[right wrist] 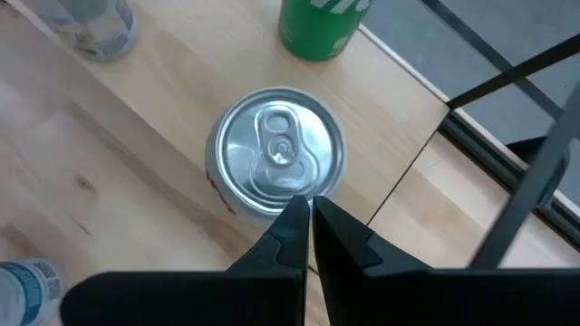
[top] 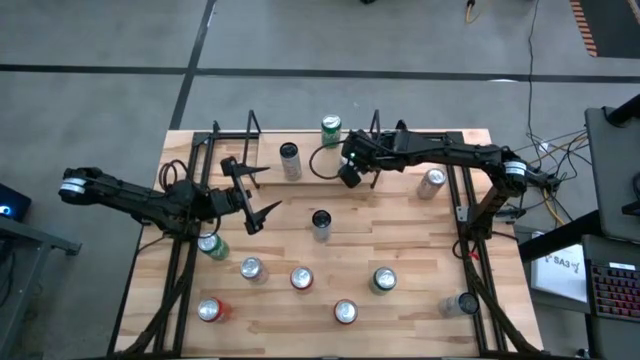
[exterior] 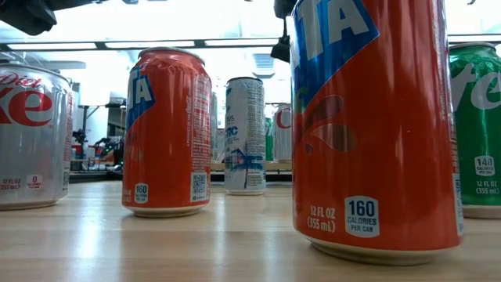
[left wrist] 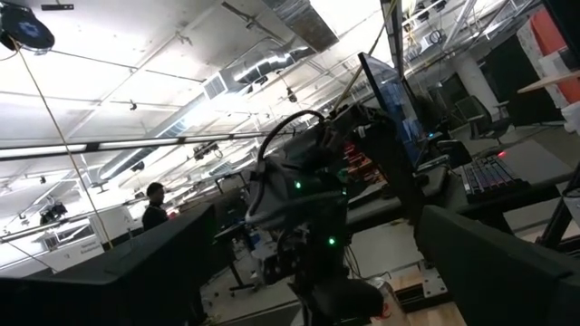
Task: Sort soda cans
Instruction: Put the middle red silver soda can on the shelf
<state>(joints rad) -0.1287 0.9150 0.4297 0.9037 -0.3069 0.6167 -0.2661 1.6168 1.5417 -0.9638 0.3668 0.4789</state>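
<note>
Pale planked wooden bench with smooth metal soda cans scattered across it, brushed silver tops with pull tabs. The right gripper has its dark wedge-shaped fingers pinched fully together, tips over the rim of a silver-sided can right below them, holding nothing. A green can sits just beyond. The left gripper hangs spread wide, empty, cans nearby.

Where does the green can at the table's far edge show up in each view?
High: the green can sits mid far edge, beside the right pincer.
Low: cannot tell.
Left wrist: not in it.
Right wrist: just beyond the silver-topped can.
Shared landmark: the right pincer.
</note>
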